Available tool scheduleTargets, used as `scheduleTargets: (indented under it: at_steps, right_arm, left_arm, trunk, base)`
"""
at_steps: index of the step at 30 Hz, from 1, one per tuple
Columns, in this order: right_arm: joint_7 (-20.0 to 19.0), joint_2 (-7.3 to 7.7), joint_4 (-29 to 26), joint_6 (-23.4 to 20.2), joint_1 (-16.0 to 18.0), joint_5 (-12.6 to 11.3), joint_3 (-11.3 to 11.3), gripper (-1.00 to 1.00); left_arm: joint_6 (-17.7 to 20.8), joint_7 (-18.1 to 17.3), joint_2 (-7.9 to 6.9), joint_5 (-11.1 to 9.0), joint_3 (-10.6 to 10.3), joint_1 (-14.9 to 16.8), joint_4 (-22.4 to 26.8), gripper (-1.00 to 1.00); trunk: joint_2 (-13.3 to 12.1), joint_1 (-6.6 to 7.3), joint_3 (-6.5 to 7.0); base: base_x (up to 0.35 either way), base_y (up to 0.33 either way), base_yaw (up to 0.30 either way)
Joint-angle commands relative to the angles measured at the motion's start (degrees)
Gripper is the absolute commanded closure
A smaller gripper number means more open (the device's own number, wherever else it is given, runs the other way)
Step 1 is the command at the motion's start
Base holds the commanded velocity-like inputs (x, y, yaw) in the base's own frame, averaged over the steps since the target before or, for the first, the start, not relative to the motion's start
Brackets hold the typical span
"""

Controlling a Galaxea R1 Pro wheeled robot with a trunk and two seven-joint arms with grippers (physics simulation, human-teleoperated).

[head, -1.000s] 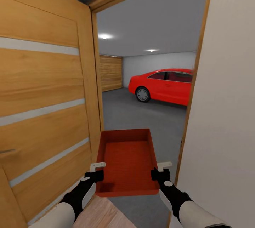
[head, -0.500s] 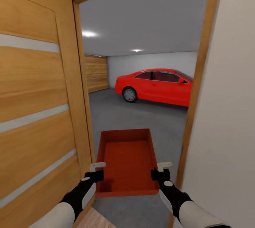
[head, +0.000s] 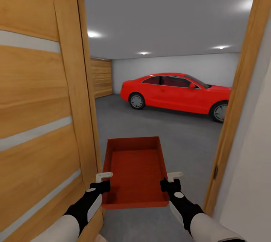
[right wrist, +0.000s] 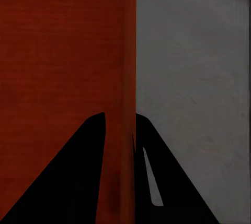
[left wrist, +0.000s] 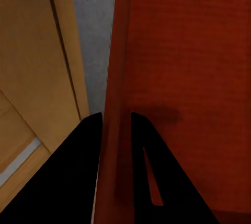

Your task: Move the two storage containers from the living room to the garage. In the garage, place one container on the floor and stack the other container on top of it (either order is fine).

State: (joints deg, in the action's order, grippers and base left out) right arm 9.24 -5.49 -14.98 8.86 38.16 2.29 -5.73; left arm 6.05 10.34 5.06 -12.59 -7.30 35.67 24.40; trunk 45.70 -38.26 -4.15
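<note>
While both grippers pinch its side walls, the storage container [head: 135,170] faces the garage floor [head: 169,129].

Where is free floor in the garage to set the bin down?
Bare floor lies between the doorway and the car, straight ahead of the bin. It is tight at the sides: door left, frame right.

Bright ceiling spotlights [head: 93,34], soft shadows, sharp clean render
</note>
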Motion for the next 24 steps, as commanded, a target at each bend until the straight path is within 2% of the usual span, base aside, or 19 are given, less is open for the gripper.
scheduleTargets:
  at_steps: [1,24]
  right_arm:
    - [-0.5,-0.01,0.1,-0.1,0.1,-3.0,0.8,1.00]
    - [-0.5,0.00,0.1,-0.1,0.1,-3.0,0.8,1.00]
  left_arm:
    - [-2.5,5.3,-0.51,0.6,1.6,0.0,0.3,1.00]
    - [-2.5,5.4,-0.51,0.6,1.6,0.0,0.3,1.00]
  trunk:
    - [0.1,-0.04,-0.09]
    - [0.1,-0.04,-0.09]
  base:
    - [0.254,0.186,-0.229]
    - [0.241,0.170,-0.244]
